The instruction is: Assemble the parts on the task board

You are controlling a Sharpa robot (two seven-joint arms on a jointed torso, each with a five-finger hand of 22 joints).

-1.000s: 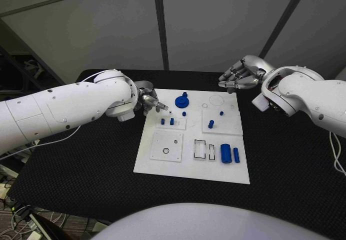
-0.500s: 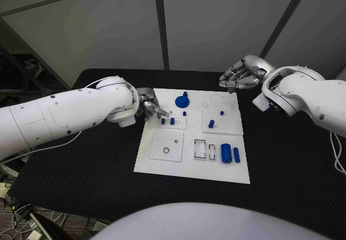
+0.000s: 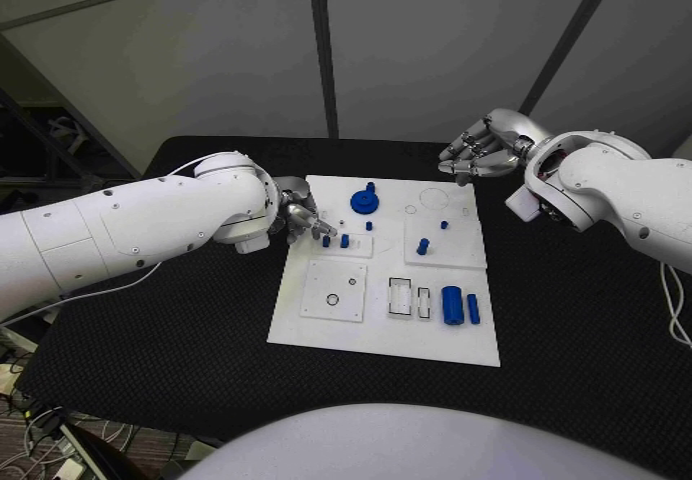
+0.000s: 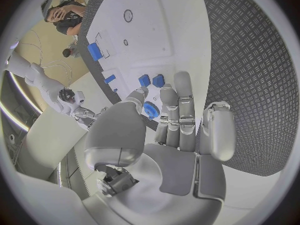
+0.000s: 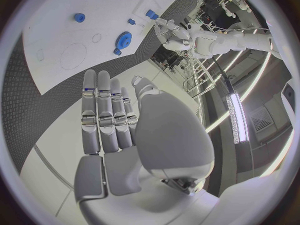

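The white task board [image 3: 361, 325] lies mid-table. On its far part stands a blue gear [image 3: 365, 204]. Two small blue pegs [image 3: 335, 241] stand near the left edge, and another peg [image 3: 423, 246] stands right of them. Two blue cylinders [image 3: 459, 306] lie at the near right. My left hand [image 3: 300, 215] hovers at the board's left edge, fingertips close to the two pegs [image 4: 150, 80], fingers stretched out and holding nothing. The gear [image 4: 150, 110] shows between its thumb and fingers. My right hand [image 3: 483, 148] hangs beyond the board's far right corner, empty, with fingers straight [image 5: 107, 110].
The board [image 4: 162, 30] has a round hole [image 3: 332, 300] and rectangular slots [image 3: 405, 299] on its near half. Black table [image 3: 159, 330] surrounds the board on all sides. From the right wrist, the gear [image 5: 124, 39] and the board [image 5: 56, 40] lie ahead of the fingers.
My left hand has shifted a little nearer along the board's left edge, toward the two small pegs. The right hand and the parts have stayed put.
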